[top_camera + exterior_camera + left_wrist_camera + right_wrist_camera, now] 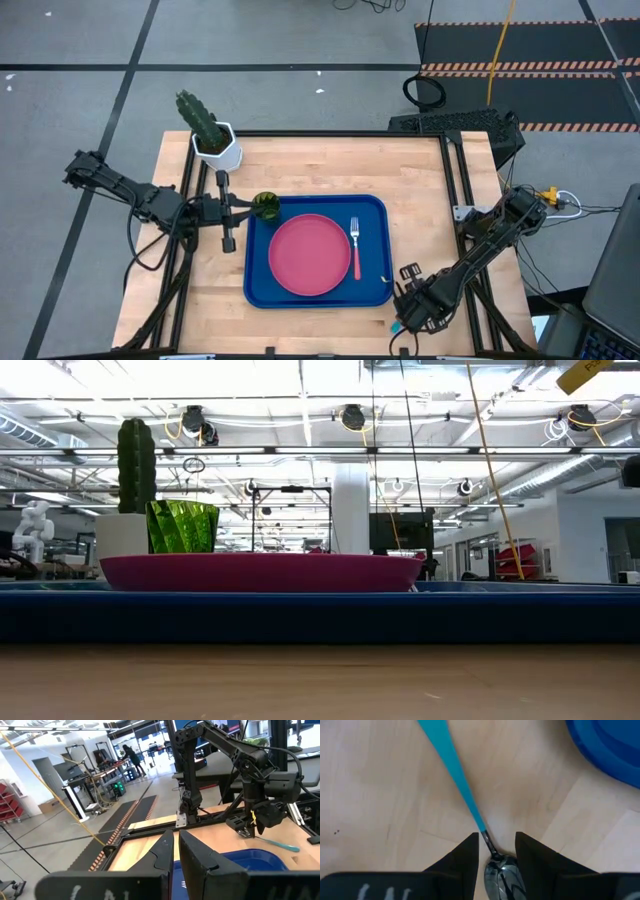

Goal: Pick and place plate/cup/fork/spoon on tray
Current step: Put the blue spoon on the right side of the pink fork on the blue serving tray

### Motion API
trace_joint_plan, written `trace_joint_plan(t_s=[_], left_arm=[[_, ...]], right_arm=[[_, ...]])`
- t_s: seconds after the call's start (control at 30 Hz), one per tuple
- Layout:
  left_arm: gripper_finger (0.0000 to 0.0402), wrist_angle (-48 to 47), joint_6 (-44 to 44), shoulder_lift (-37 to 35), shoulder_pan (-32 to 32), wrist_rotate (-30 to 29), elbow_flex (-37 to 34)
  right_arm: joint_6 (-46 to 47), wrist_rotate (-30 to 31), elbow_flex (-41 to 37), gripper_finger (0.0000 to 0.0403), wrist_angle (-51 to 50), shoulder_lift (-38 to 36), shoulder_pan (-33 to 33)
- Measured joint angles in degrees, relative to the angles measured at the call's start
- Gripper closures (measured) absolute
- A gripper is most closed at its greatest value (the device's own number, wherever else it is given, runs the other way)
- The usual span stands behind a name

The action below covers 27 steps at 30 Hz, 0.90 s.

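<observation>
The pink-red plate (309,255) lies in the blue tray (262,296). The fork (354,248) lies on the tray floor to the plate's right. The green cup (265,205) stands upright on the tray's far left corner and also shows in the low view (183,527). My left gripper (246,208) is level just left of the cup, and its fingers (200,857) are shut and empty. My right gripper (497,840) points down at the table off the tray's near right corner (405,292). It is open, with a finger on each side of the neck of the blue-handled spoon (455,775), which lies flat on the table.
A white hexagonal pot with a cactus (212,140) stands at the table's far left, behind the left gripper. A dark frame rail (340,134) runs along the table's far edge and sides. Bare wood lies right of the tray.
</observation>
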Motion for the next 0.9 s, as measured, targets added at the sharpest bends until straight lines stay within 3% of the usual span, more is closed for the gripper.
trace_joint_plan(t_s=[0.47,0.6,0.77,0.9], left_arm=[[0.0369,1.2,1.8,0.0,0.0,0.0,0.0],[0.0369,1.3,1.9,0.0,0.0,0.0,0.0],[0.0369,1.3,1.9,0.0,0.0,0.0,0.0],[0.0369,1.3,1.9,0.0,0.0,0.0,0.0]], right_arm=[[0.9,-0.3,-5.4,0.0290,4.9,-0.1,0.1],[0.5,0.6,-5.4,0.0323,4.8,-0.1,0.3],[0.7,1.4,-5.5,0.0393,4.7,-0.1,0.3],[0.7,2.6,-5.6,0.0394,4.7,-0.1,0.3]])
